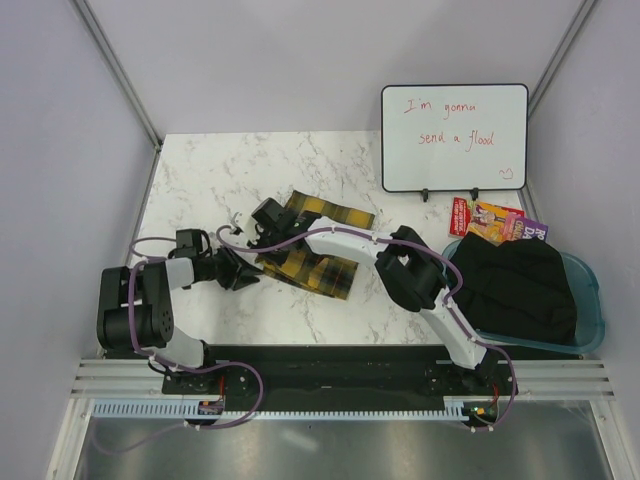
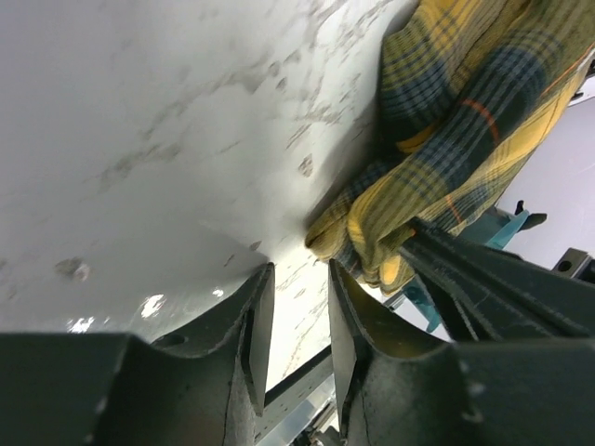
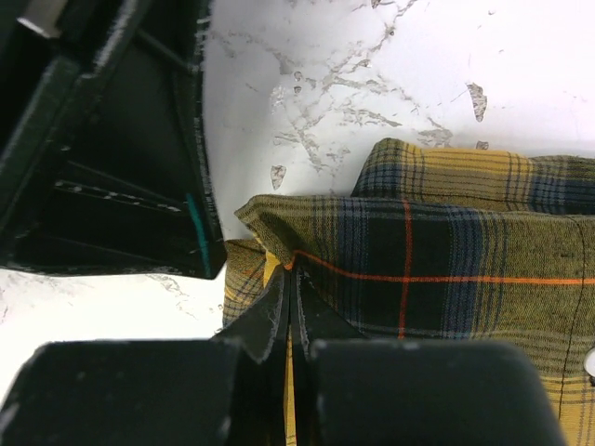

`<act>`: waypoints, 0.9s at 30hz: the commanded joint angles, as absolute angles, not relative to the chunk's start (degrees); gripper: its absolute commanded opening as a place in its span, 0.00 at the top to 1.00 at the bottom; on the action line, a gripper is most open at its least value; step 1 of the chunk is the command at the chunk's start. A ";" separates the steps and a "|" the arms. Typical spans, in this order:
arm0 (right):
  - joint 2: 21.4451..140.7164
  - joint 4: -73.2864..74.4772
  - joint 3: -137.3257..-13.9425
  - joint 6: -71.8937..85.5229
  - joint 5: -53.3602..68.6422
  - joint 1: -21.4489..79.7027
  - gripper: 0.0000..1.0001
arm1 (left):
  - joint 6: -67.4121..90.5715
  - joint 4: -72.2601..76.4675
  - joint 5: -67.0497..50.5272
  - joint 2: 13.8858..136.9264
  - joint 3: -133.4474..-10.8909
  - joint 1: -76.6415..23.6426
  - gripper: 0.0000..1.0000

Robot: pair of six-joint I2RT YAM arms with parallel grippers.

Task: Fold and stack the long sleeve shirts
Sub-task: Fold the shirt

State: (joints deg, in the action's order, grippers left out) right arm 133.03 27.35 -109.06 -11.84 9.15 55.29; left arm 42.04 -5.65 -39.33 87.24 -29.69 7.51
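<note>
Yellow-and-black plaid flannel shirt point(image 1: 320, 268), thin red lines, folded in a bundle, lying on marble table point(image 1: 220, 170)

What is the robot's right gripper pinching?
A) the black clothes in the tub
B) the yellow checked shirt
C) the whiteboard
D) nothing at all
B: the right gripper is closed tight on a fold of the yellow checked shirt.

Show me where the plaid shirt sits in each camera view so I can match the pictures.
Top external: plaid shirt at the middle of the marble table.
Left wrist: upper right, lying on the marble.
Right wrist: lower right, its edge pinched in the right claw.
Shared landmark: the grey-veined marble table, visible in all three views.
</note>
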 commanded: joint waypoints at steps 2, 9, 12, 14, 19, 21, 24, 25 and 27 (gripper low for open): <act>130.25 25.84 -110.74 -10.81 10.72 55.02 1.00 | 44.12 -3.69 -36.91 89.91 -32.78 6.16 0.62; 129.46 25.84 -111.44 -8.35 12.57 54.49 1.00 | 45.44 -3.60 -36.30 91.14 -34.01 5.10 0.69; 128.94 25.93 -111.80 -6.77 14.15 53.97 1.00 | 45.70 -3.69 -36.04 91.23 -34.19 5.01 0.74; 128.59 26.01 -111.80 -6.07 15.11 53.96 1.00 | 45.70 -4.04 -35.95 91.32 -34.37 4.92 0.79; 127.53 26.10 -111.27 -4.31 16.96 53.88 1.00 | 46.05 -4.13 -35.68 91.23 -34.37 4.92 0.96; 127.44 26.37 -111.27 -3.26 18.01 53.88 1.00 | 46.23 -4.04 -35.42 91.14 -34.19 4.83 0.98; 127.62 26.72 -110.92 -1.77 19.68 53.88 1.00 | 46.23 -4.04 -35.51 91.23 -34.37 4.83 0.98; 127.62 26.89 -110.74 -1.50 19.95 53.96 1.00 | 46.23 -4.04 -35.51 91.32 -34.37 4.83 0.98; 127.71 26.89 -109.69 -1.06 20.48 53.88 1.00 | 46.23 -4.04 -35.59 91.41 -34.45 4.83 0.98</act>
